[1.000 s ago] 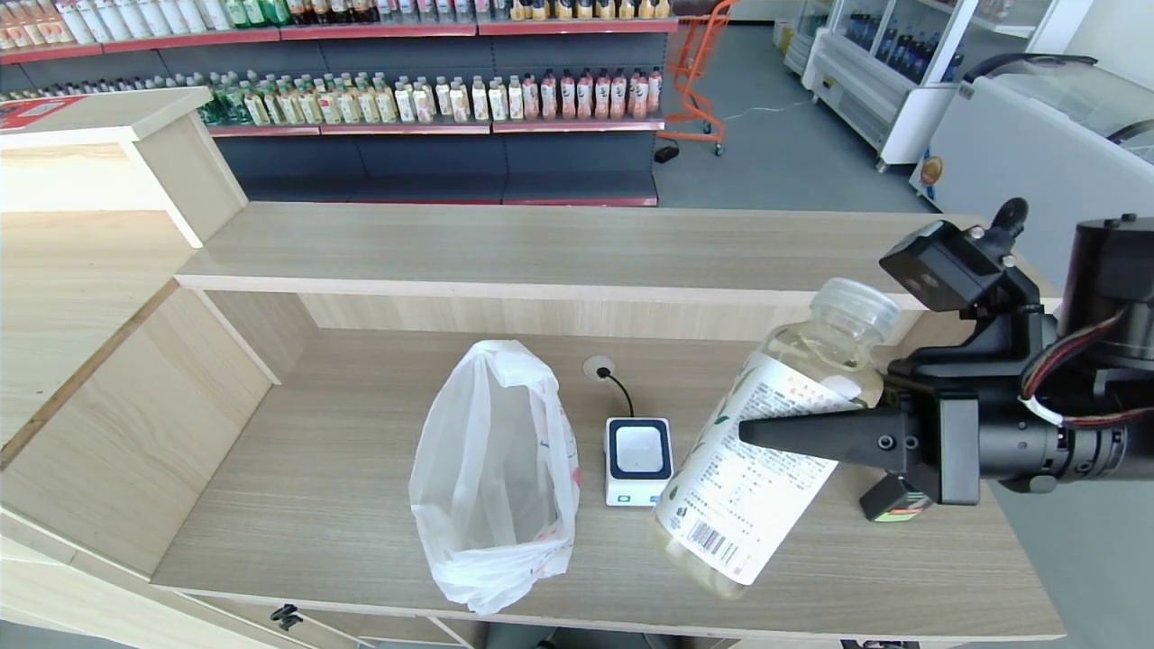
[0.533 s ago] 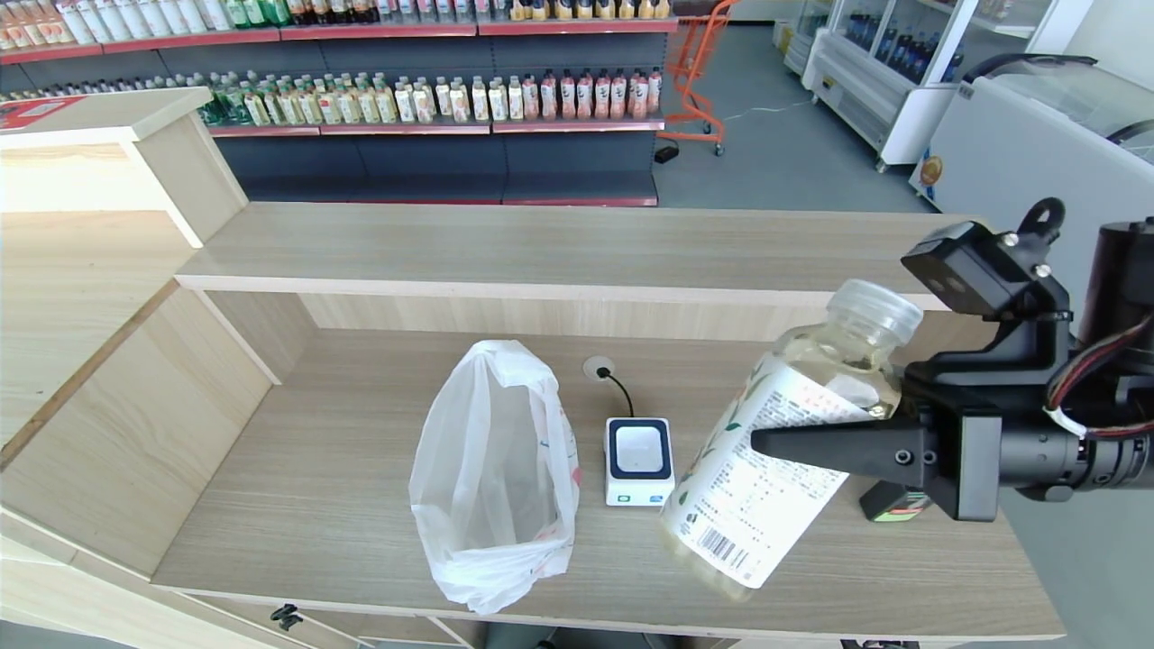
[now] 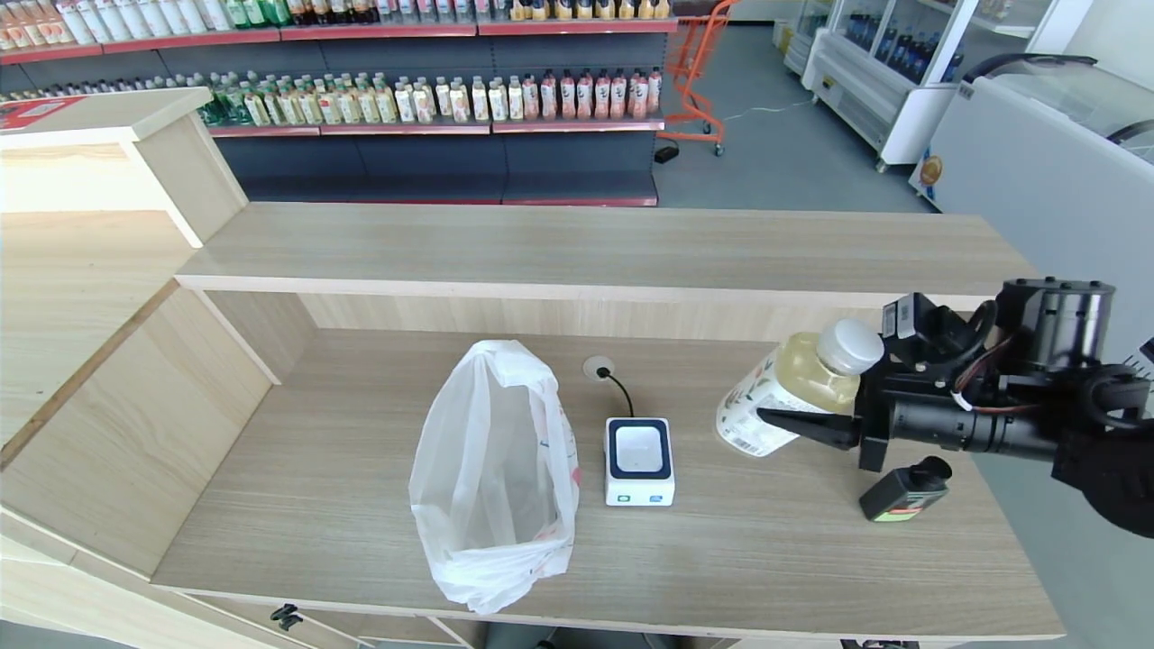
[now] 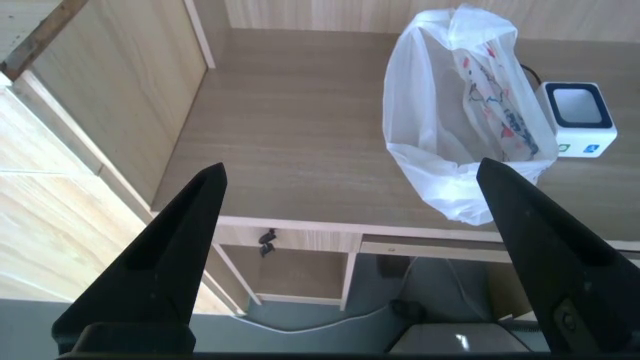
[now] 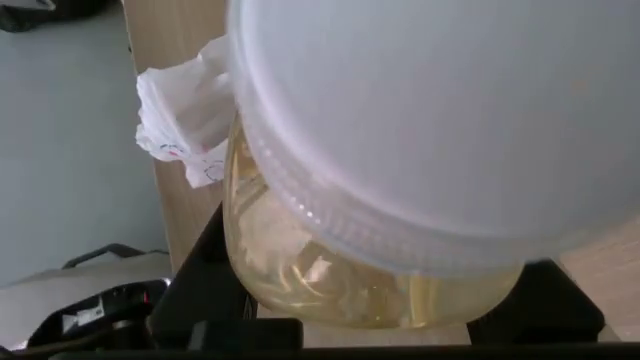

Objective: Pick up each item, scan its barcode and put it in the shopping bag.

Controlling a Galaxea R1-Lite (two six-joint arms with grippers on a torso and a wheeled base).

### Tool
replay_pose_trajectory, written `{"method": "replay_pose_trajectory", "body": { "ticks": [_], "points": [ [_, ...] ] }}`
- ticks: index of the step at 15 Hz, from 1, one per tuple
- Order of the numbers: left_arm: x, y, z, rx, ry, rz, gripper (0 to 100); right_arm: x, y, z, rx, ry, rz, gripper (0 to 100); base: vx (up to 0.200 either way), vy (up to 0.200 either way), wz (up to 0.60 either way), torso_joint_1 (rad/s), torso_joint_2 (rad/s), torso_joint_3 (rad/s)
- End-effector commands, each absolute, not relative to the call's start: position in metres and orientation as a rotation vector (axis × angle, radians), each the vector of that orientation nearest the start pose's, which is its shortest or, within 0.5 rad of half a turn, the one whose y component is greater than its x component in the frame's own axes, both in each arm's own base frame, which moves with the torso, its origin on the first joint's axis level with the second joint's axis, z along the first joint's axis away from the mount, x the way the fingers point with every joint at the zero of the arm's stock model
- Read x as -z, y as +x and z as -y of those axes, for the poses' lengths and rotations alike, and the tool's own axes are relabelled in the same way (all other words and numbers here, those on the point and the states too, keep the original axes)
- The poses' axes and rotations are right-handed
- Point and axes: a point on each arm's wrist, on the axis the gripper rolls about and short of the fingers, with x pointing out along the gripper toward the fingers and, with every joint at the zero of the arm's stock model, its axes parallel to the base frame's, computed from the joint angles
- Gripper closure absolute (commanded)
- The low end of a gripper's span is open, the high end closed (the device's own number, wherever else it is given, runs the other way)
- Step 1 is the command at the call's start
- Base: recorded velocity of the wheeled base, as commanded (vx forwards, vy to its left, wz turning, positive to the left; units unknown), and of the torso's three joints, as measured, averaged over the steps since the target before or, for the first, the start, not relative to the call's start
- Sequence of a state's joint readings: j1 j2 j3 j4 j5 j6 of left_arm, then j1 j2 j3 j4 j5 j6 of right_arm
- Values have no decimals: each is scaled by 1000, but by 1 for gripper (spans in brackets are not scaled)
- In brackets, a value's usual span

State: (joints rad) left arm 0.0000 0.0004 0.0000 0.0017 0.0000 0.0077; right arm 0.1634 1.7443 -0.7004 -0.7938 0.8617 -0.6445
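Note:
A clear bottle of pale yellow drink, with a white printed label and a white cap, hangs tilted above the counter to the right of the scanner. Its base points toward the scanner. My right gripper is shut on the bottle just below the neck. In the right wrist view the cap is close up, with the liquid-filled shoulder between the dark fingers. The white shopping bag stands open left of the scanner. My left gripper is open, high above the counter's front edge near the bag.
A small dark item with a green and red label lies on the counter below my right arm. The scanner's cable runs to a hole behind it. A raised shelf borders the back and a wooden wall the left.
My right arm has carried the bottle down and away from the head camera. It now hangs lower, to the right of the scanner, lying flatter. Bag and scanner have not moved.

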Motion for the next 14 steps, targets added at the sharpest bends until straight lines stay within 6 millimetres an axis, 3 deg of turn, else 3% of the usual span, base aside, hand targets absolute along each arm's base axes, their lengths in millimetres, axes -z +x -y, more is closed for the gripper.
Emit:
{"method": "replay_pose_trajectory", "body": {
  "ticks": [1, 3, 4, 8, 14],
  "points": [
    [-75, -23, 0, 0, 8, -2, 0, -104, 341, -68, -1047, -581, 142, 100, 0, 0, 0, 0, 0, 0],
    [-75, -23, 0, 0, 8, -2, 0, -93, 350, -72, -1067, -619, 201, 100, 0, 0, 0, 0, 0, 0],
    [-75, -23, 0, 0, 8, -2, 0, -70, 360, -75, -1110, -676, 279, 100, 0, 0, 0, 0, 0, 0],
    [-75, -23, 0, 0, 8, -2, 0, -41, 371, -78, -1205, -780, 404, 100, 0, 0, 0, 0, 0, 0],
    [-75, -23, 0, 0, 8, -2, 0, -22, 394, -96, -1241, -800, 460, 100, 0, 0, 0, 0, 0, 0]
  ]
}}
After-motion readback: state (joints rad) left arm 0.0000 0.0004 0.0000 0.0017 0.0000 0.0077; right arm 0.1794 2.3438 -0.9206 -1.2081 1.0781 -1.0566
